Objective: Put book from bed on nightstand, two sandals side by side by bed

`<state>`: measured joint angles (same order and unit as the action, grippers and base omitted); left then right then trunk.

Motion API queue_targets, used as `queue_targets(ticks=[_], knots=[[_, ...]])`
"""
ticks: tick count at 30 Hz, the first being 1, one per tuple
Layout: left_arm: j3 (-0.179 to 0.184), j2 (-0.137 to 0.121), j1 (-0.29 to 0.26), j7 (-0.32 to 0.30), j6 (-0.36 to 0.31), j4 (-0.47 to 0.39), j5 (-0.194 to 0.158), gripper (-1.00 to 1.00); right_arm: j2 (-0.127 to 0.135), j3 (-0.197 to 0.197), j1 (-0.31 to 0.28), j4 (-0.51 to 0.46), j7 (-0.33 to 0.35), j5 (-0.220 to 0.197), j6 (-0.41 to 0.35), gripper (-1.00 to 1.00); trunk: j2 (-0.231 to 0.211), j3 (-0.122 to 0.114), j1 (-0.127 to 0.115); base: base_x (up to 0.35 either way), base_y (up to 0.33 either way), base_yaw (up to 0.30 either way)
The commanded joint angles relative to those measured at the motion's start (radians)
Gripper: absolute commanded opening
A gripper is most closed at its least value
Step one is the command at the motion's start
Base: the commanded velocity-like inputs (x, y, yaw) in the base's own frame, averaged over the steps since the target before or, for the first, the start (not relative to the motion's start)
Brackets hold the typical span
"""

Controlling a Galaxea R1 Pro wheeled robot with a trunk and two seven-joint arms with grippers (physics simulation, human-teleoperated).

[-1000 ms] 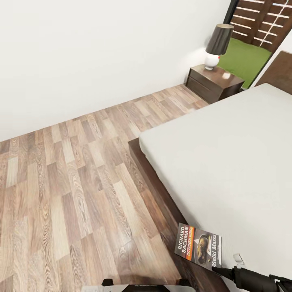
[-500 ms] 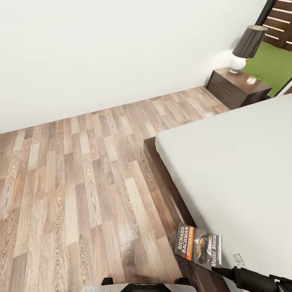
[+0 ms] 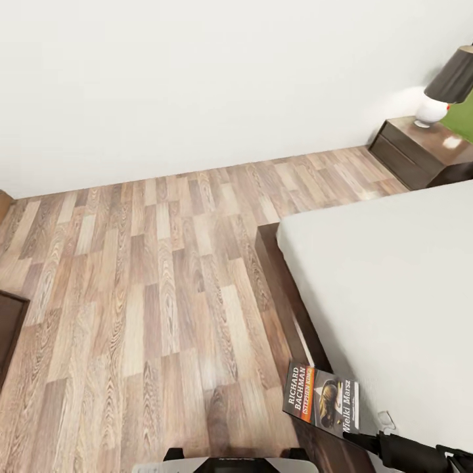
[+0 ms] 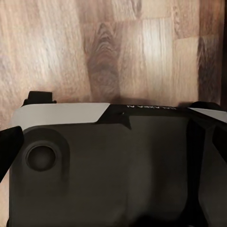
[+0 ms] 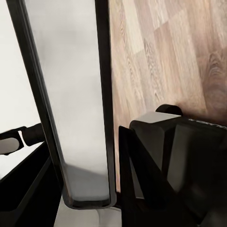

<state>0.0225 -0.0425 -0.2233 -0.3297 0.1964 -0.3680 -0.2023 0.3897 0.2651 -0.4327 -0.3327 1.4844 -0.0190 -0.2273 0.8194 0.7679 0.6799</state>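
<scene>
Floor point(image 3: 164, 276): wood planks, seen across the left and centre of the frame; the bed and nightstand are carried on it.
Bed point(image 3: 394, 289): right half of the frame; a light-grey mattress is laid on a dark frame.
Nightstand point(image 3: 420, 154): upper right; a white-based lamp point(image 3: 443, 92) with a dark shade is carried on its top.

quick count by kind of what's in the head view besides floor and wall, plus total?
book: 1, held at the right gripper
bed: 1
nightstand: 1
lamp: 1
dark furniture edge at far left: 1
Total: 5
</scene>
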Motion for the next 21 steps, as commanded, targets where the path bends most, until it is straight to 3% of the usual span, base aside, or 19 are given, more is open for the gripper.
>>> queue_targets(ticks=[1, 21], knots=[[0.002, 0.000, -0.001, -0.005, 0.001, 0.001, -0.009, 1.00, 0.000, 0.002, 0.000, 0.000, 0.004, -0.001, -0.010, -1.00, 0.001, 0.001, 0.000, 0.000, 0.000, 0.282], [0.002, 0.000, -0.001, -0.005, 0.001, 0.001, -0.010, 1.00, 0.000, 0.002, 0.000, 0.000, 0.004, -0.001, -0.010, -1.00, 0.001, 0.010, 0.000, 0.000, 0.000, 0.282]])
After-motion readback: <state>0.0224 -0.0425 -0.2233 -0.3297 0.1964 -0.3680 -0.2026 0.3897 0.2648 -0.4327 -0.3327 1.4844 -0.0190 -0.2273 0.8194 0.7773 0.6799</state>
